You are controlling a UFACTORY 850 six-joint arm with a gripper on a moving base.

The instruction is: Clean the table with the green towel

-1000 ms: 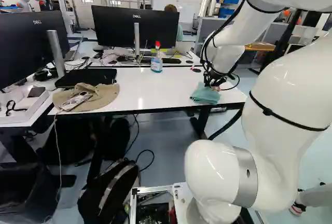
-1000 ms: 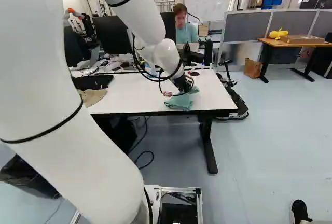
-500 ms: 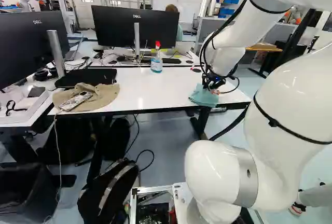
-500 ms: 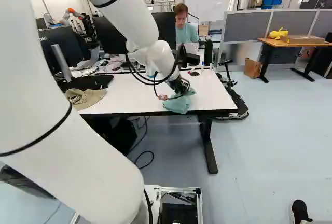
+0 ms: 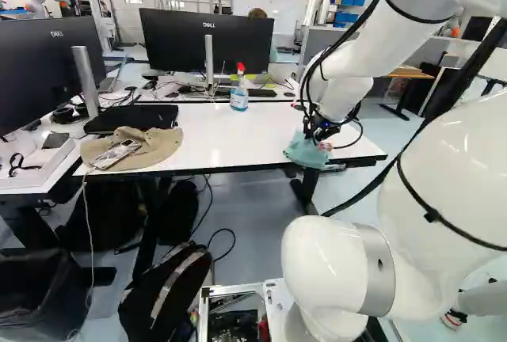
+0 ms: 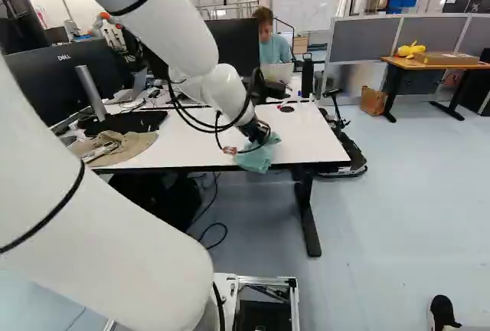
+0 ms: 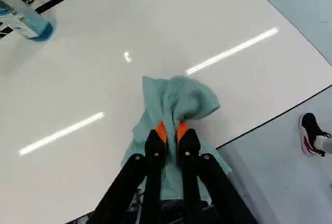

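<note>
Clamping the green towel (image 7: 179, 92) between 2 fingers (image 7: 154, 143), with cloth bunched at the orange pads (image 7: 183, 129), probably for a firm pinch, with loose folds left spread as a wiping face. Held low at the front edge of the white tabletop (image 7: 104, 79), near the right end in the left base view, with some cloth lapping over that edge, perhaps to catch the rim too. Note the spray bottle (image 5: 239, 98), upright near the back edge and well apart from the towel, likely set there to stay out of the wiping path. Note also the tan hat (image 5: 150, 150) at the other end, lying under a phone-like thing (image 5: 119, 154); probably best to steer around both. Looks like mid-wipe, by judgement. Next, draw the towel inward with light, even pressure, to avoid slipping off the edge or scraping with the fingertips.
</note>
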